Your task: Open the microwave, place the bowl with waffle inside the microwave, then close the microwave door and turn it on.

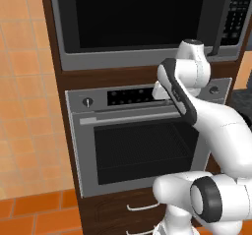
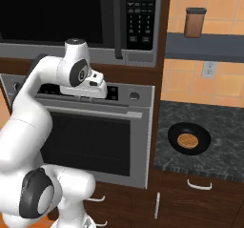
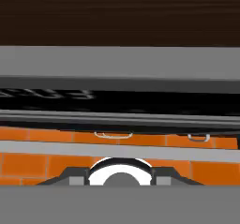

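The microwave (image 2: 81,50) is built in above the oven, and its door (image 2: 47,12) of black glass is shut. A dark vertical handle (image 2: 117,24) runs beside the keypad (image 2: 140,15). In the left base view the microwave door (image 1: 133,13) fills the top. The bowl with waffle (image 2: 188,139) sits on the dark counter to the right. My gripper (image 2: 95,89) hangs in front of the oven's control strip, below the microwave and left of the handle. In the hand view the fingertips (image 3: 77,176) stand apart with nothing between them, so the gripper (image 3: 120,178) is open.
A silver oven (image 1: 140,145) with knobs and a horizontal handle sits under the microwave, with drawers (image 2: 190,201) below. A brown canister (image 2: 195,22) stands on a shelf above the granite counter (image 2: 224,127). My white arm crosses the oven front.
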Controlling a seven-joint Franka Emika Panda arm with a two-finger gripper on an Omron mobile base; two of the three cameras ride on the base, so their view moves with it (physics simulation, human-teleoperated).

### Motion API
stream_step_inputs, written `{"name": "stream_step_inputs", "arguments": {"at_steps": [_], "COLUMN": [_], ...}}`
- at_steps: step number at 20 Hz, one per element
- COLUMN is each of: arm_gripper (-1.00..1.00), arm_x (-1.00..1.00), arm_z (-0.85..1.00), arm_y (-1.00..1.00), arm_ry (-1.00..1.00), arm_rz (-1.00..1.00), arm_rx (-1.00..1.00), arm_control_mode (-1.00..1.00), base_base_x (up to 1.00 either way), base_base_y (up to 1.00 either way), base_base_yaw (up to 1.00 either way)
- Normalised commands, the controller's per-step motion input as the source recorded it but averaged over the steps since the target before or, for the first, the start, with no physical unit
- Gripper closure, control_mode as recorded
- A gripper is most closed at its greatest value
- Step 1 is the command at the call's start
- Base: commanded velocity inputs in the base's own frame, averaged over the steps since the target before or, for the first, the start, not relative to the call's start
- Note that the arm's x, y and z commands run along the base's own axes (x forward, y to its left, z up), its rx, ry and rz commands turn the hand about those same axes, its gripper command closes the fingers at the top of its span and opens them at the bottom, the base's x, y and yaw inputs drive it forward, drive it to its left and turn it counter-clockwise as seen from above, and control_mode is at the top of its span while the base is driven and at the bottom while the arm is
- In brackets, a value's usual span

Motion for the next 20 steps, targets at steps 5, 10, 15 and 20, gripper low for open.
{"name": "stream_step_inputs", "arguments": {"at_steps": [5, 10, 15, 20], "arm_gripper": [-1.00, -1.00, -1.00, -1.00], "arm_x": [-0.49, -0.85, -0.60, 0.02], "arm_z": [0.07, 0.47, 0.76, 0.99], "arm_y": [-0.07, -0.37, -0.63, -0.70], "arm_ry": [-0.24, -0.63, -0.84, -0.53], "arm_rz": [0.00, -0.01, 0.00, -0.03], "arm_rx": [0.00, 0.08, 0.11, 0.05], "arm_control_mode": [-1.00, -1.00, -1.00, -1.00], "base_base_x": [0.00, 0.00, 0.00, 0.00], "base_base_y": [0.00, 0.00, 0.00, 0.00], "base_base_yaw": [0.00, 0.00, 0.00, 0.00]}}
